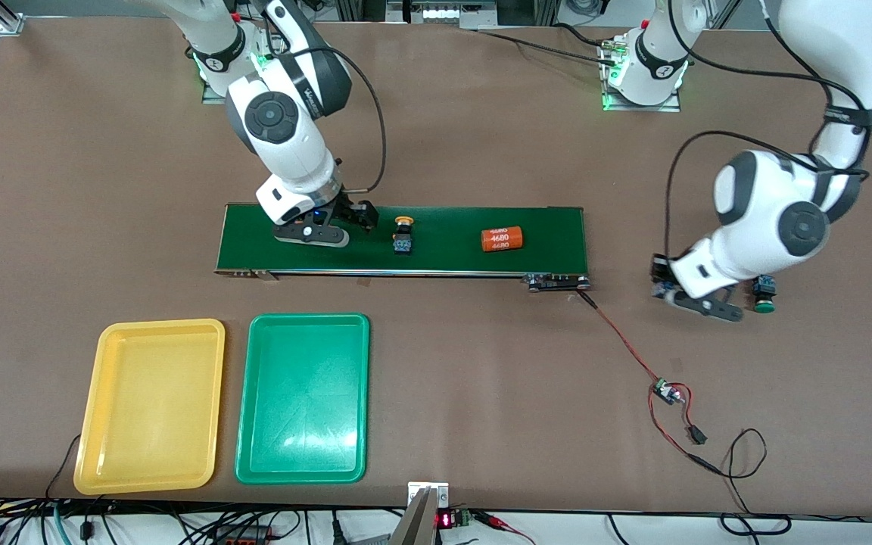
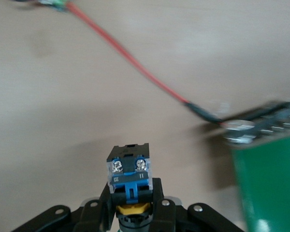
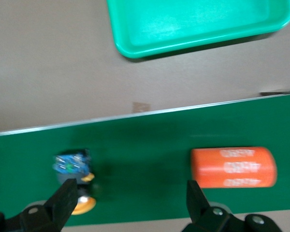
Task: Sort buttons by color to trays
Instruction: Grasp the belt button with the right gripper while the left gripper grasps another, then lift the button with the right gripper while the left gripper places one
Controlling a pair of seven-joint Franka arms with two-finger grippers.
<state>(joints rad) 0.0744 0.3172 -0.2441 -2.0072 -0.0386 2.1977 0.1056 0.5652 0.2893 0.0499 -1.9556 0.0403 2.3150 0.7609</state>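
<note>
Off the conveyor belt [image 1: 406, 241] at its left-arm end, over bare tabletop: left gripper [image 1: 697, 301], pinched tight on a yellow-capped button [image 2: 129, 166], gripping low near the cap, with the blue-and-black terminal block sticking out past the fingertips. Just beside it, also off that end of the belt, resting on the table: a green-capped button [image 1: 765, 295]. Over the belt's right-arm end: right gripper [image 1: 322, 227], spread wide, holding nothing, near a second yellow-capped button [image 1: 403, 235] lying on the belt. Farther along the belt toward the left arm: an orange 4680 cylinder [image 1: 502, 239]. Nearer the front camera than the belt: yellow tray [image 1: 150, 405] and green tray [image 1: 302, 397], side by side, both without buttons.

Likely trouble: swivelling or dropping of the held button on the carry to the trays, through a narrow hold on hard, slick plastic with much of the body outboard. Possible knock to the green-capped button on lift-off, through sheer closeness. On the belt, risk of nudging the round cylinder, prone to rolling, instead of taking the boxy button.

Glossy moulded trays, shallow-walled, round-cornered; matte dark-green belt; domed caps on blocky bodies.
</note>
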